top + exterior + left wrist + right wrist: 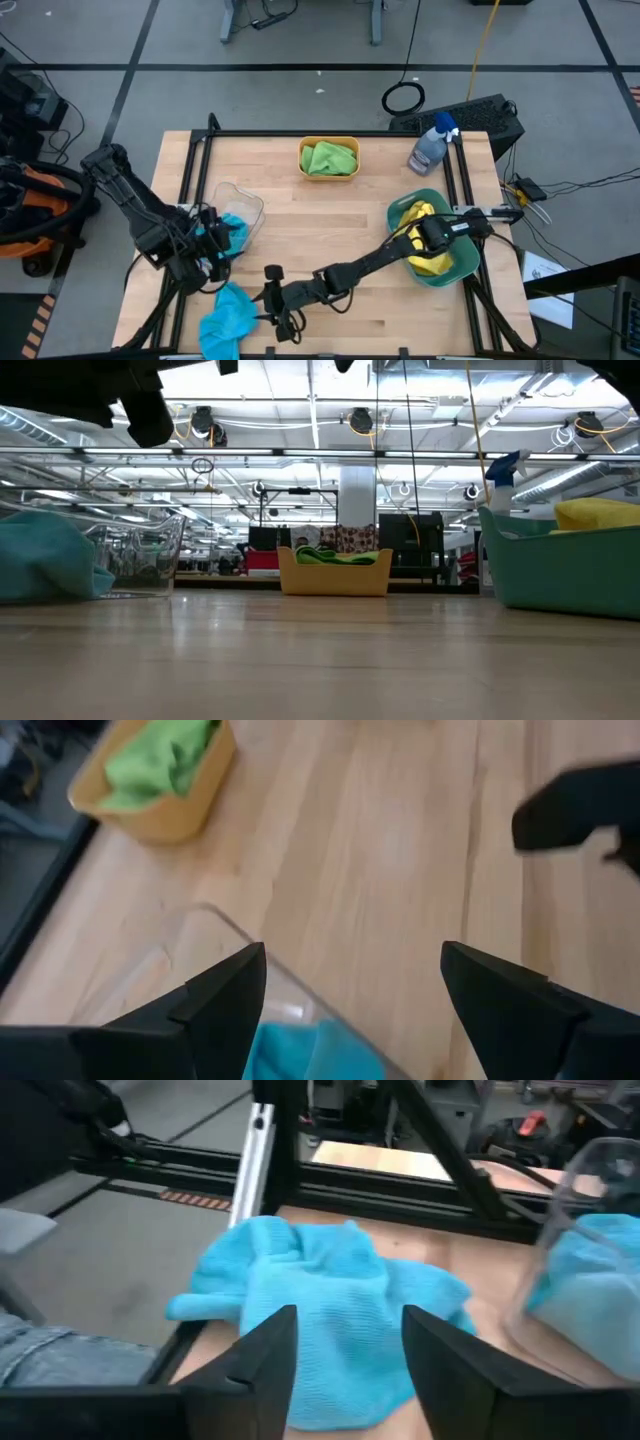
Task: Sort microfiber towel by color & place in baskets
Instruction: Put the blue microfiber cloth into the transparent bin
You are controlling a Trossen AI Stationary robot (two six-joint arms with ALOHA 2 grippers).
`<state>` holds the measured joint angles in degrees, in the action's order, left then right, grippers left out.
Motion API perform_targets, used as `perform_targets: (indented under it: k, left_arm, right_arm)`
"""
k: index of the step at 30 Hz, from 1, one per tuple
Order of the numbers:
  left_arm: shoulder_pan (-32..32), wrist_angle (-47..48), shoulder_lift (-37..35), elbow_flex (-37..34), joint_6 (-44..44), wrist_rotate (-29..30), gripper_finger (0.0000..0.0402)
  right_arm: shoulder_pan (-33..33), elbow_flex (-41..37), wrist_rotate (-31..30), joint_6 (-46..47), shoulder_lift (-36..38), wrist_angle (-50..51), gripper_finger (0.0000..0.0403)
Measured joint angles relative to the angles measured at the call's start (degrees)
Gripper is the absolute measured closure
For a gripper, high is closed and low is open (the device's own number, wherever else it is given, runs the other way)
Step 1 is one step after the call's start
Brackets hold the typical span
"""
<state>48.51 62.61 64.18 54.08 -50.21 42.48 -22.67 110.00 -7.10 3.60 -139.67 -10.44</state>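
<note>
One sky blue towel [228, 318] lies crumpled on the table at the near left edge; it also shows in the right wrist view [330, 1305]. My right gripper [268, 300] is open just to its right, with its fingers [262, 1355] pointing at the towel and short of it. A second blue towel [236, 230] lies in the clear basket [243, 205]. My left gripper [350, 990] is open above that basket, with the towel [310, 1055] below its fingers. Green towels [330, 157] lie in the orange-yellow basket [305, 172]. Yellow towels [428, 262] lie in the teal basket [398, 208].
A spray bottle with a blue head [432, 145] stands at the far right of the table. A black frame rail [300, 1175] runs along the table's left edge, just past the loose blue towel. The middle of the table [330, 230] is bare wood.
</note>
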Motion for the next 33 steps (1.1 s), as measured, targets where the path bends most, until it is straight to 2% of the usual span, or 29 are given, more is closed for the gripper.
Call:
perform_targets:
  k: [5,9,12,14,18,21,26,33]
  left_arm:
    - [2.6,-2.4,0.4,0.0,-0.3,5.4,0.0096]
    - [3.4,-2.6,1.6,0.0,-0.4,6.8,0.0096]
    - [3.5,-4.0,3.2,0.0,-0.4,7.1,0.0096]
    - [4.2,-5.5,4.9,0.0,-0.1,5.0,0.0096]
    - [8.3,-11.7,9.6,0.0,2.9,-4.9,0.0096]
    - [12.0,-18.8,13.4,-0.1,4.3,-10.6,0.0096]
    - [16.2,-27.7,20.4,-0.1,4.2,-13.1,0.0096]
    - [15.7,-27.5,27.3,-0.1,2.8,-19.1,0.0088]
  right_arm:
    - [-0.2,0.0,0.0,0.1,0.0,-0.1,0.0162]
    - [-0.1,0.0,0.0,-2.3,0.0,0.2,0.0117]
    - [0.6,0.0,0.1,-2.8,0.0,1.2,0.0099]
    - [0.9,0.0,0.2,-2.6,0.0,2.8,0.0096]
    - [0.1,0.0,3.9,-1.7,0.0,8.9,0.0094]
    - [-1.2,0.0,4.5,0.1,0.0,13.8,0.0094]
    - [-2.7,0.0,1.0,1.2,0.0,15.4,0.0094]
    - [-3.2,0.0,1.0,1.2,0.0,15.3,0.0094]
